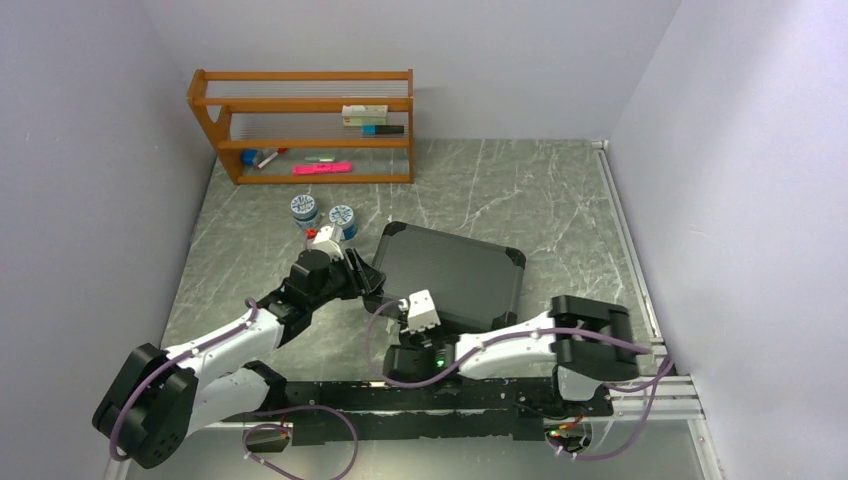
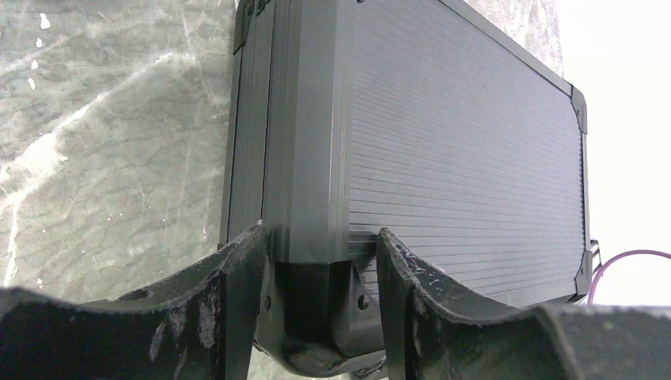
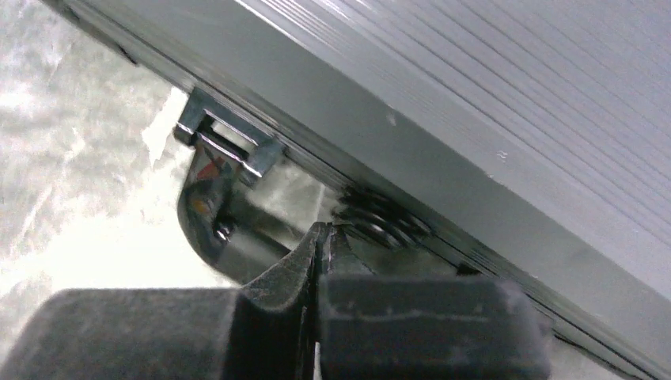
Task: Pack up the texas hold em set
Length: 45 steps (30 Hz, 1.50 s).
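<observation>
Right gripper [image 3: 323,237] is sitting shut by the latch [image 3: 229,142] of the black case [image 1: 450,275], mid frame. Left gripper [image 2: 318,236] is straddling its corner; I cannot tell if it is squeezing.

Pale lilac walls [image 1: 500,60], grey marble tabletop [image 1: 520,190], wooden shelf [image 1: 300,75] back-left, alu rail [image 1: 622,230] right edge.

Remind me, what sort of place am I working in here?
Likely a lab test cell: plain walls box in a marble-look table, a metal rail runs along its near edge, and a wooden shelf stands at the back.
</observation>
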Available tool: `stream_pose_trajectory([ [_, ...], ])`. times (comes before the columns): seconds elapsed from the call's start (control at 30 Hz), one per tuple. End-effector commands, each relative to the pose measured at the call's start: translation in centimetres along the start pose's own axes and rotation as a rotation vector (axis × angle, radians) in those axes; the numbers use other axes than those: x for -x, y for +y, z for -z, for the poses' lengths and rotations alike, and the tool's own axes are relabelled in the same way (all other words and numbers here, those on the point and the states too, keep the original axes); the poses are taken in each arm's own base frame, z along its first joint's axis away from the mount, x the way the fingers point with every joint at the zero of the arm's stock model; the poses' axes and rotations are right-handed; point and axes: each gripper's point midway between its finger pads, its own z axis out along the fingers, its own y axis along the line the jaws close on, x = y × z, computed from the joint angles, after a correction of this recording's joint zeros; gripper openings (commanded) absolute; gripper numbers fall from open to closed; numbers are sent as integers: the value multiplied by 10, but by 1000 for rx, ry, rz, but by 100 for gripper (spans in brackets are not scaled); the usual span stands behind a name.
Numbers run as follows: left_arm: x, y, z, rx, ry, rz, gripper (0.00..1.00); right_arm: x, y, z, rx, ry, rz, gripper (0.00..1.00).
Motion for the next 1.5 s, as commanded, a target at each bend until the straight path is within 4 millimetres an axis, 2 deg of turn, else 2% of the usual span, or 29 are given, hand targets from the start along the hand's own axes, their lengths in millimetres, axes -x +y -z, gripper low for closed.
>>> stream_pose_trajectory([
  [0.0, -95, 78, 27, 264, 351, -35, 55, 22, 9, 19, 280, -33, 118, 0],
  [0.07, -93, 78, 27, 268, 347, -40, 55, 41, 19, 43, 449, -53, 56, 2],
  [0.13, -91, 77, 27, 270, 343, -46, 56, 51, 27, 62, 563, -52, 47, 7],
  [0.2, -88, 76, 28, 268, 337, -51, 57, 55, 31, 72, 611, -42, 52, 13],
  [0.27, -86, 76, 29, 270, 323, -51, 59, 53, 30, 72, 597, -24, 60, 16],
  [0.57, -77, 70, 30, 262, 303, -59, 61, 39, 22, 47, 430, 25, 71, 22],
  [0.8, -76, 70, 32, 268, 296, -57, 61, 23, 2, 30, 296, 45, 140, 13],
  [0.97, -77, 71, 32, 270, 299, -52, 59, 12, 1, 20, 266, 62, 169, 3],
  [1.07, -79, 72, 32, 271, 304, -49, 58, 6, -2, 12, 221, 73, 185, 1],
  [1.47, -83, 72, 34, 257, 305, -43, 56, 14, -18, -5, 156, 3, 118, 0],
])
